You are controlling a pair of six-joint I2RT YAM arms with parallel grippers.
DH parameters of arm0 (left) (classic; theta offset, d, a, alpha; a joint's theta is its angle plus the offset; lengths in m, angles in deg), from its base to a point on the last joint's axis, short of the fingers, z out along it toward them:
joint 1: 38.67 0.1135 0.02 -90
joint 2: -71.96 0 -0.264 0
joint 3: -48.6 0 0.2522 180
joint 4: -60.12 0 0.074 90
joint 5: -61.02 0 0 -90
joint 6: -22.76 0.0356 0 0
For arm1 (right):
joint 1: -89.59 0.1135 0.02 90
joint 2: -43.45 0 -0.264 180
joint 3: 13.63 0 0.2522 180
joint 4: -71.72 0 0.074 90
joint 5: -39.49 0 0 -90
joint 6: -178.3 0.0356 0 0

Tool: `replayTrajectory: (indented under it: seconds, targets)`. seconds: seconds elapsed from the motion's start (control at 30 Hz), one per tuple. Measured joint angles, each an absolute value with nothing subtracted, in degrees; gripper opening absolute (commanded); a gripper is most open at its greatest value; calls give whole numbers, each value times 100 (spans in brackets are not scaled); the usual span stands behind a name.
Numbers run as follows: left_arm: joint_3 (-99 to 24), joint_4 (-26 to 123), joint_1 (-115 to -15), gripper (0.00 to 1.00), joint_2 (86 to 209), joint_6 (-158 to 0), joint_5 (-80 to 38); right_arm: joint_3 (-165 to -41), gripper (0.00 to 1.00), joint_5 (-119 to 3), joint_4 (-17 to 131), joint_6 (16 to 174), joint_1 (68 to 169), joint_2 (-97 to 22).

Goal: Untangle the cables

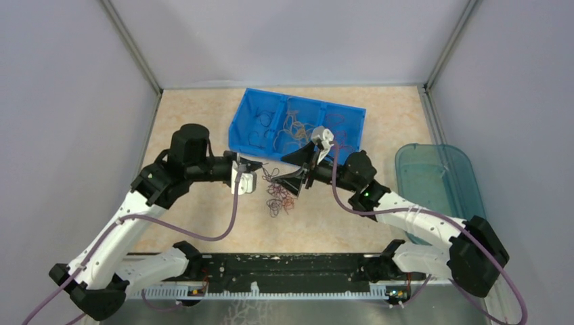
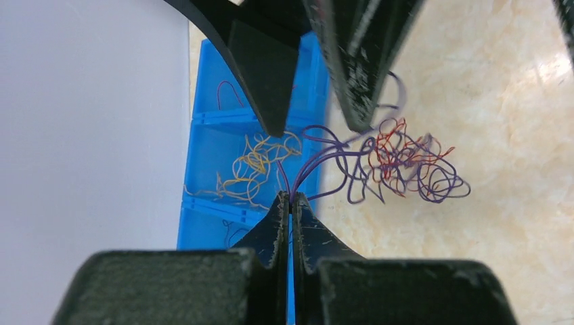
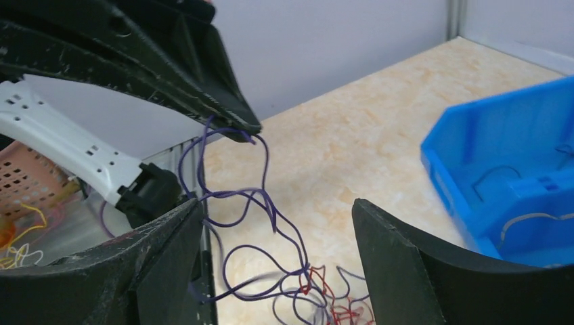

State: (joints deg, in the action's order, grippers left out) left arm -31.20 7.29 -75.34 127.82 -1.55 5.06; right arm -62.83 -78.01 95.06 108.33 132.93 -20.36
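A tangle of thin red and dark purple cables (image 1: 277,198) lies on the table in front of the blue bin (image 1: 260,108). My left gripper (image 1: 262,165) is shut on a few purple strands (image 2: 308,159) that run up from the tangle (image 2: 406,162). My right gripper (image 1: 279,176) is open, its fingers (image 2: 267,74) on either side of those lifted strands (image 3: 264,203) without gripping them. In the right wrist view my left gripper (image 3: 247,128) holds the strands above the red and purple tangle (image 3: 325,291). Orange-yellow strands (image 2: 254,166) lie inside the bin (image 2: 210,135).
The bin has three compartments holding sorted strands. A clear teal tub (image 1: 433,179) stands at the right. A black rail (image 1: 271,274) runs along the near edge. A pink basket (image 3: 24,183) shows beyond the table's edge. Grey walls enclose the table.
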Motion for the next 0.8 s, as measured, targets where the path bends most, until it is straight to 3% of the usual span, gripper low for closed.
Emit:
replayTrajectory:
  seconds: [0.27, 0.8]
  targets:
    - [-3706, 397, -7534, 0, 12806, -916, 740, -6742, 71, -7428, 9646, 10522, 14040, -2526]
    - [-4897, 428, -7534, 0, 13027, -2004, 1072, -6766, 48, -6470, 10584, 10802, 14512, -3573]
